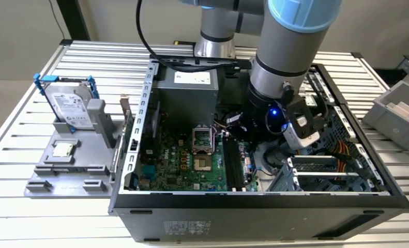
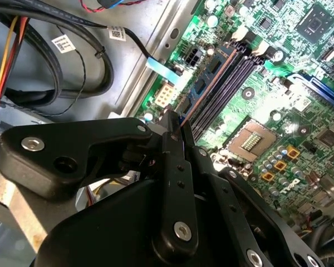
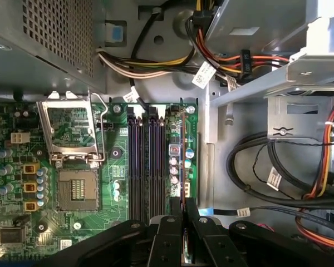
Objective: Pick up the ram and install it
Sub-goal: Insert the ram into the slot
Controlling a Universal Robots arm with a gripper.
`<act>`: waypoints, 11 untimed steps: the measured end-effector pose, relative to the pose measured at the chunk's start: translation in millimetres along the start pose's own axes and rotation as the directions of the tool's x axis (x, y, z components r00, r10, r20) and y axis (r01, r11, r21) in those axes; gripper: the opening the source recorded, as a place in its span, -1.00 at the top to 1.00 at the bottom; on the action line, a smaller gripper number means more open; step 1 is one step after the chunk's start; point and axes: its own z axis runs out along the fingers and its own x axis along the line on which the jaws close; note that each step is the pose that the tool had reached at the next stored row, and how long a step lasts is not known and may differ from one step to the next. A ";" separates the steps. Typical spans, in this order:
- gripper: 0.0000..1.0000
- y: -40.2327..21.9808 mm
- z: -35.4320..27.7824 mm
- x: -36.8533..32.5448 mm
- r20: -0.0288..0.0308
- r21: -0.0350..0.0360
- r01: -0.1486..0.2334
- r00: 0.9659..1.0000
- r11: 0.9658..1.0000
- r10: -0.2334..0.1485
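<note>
Motherboard [image 3: 22,189]: green, with orange square parts. Slots [image 3: 146,167]: black. Ram [image 3: 182,167]: thin, blue-green, edge-on. Gripper [image 3: 183,222]: black. Drive [image 1: 72,106]: silver, in blue frame. Stand [image 1: 66,170]: grey. Cables [image 3: 317,189]: black, red, orange, yellow. Case [image 1: 259,214]: black.

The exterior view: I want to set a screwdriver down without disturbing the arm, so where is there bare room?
The slatted table is bare in front of the grey holder and along its near edge beside the computer case. Inside the case it is crowded: the gripper holds the ram over the slots.
</note>
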 end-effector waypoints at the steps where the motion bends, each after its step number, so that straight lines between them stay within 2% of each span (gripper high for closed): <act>1: 1.00 -0.1 1.5 0.2 0.000 0.000 0.000 1.000 1.000 0.000; 6: 1.00 -0.2 7.0 1.2 0.000 0.002 0.001 1.000 1.000 -0.001; 11: 1.00 -0.2 10.0 1.8 0.000 0.010 0.004 1.000 1.000 -0.004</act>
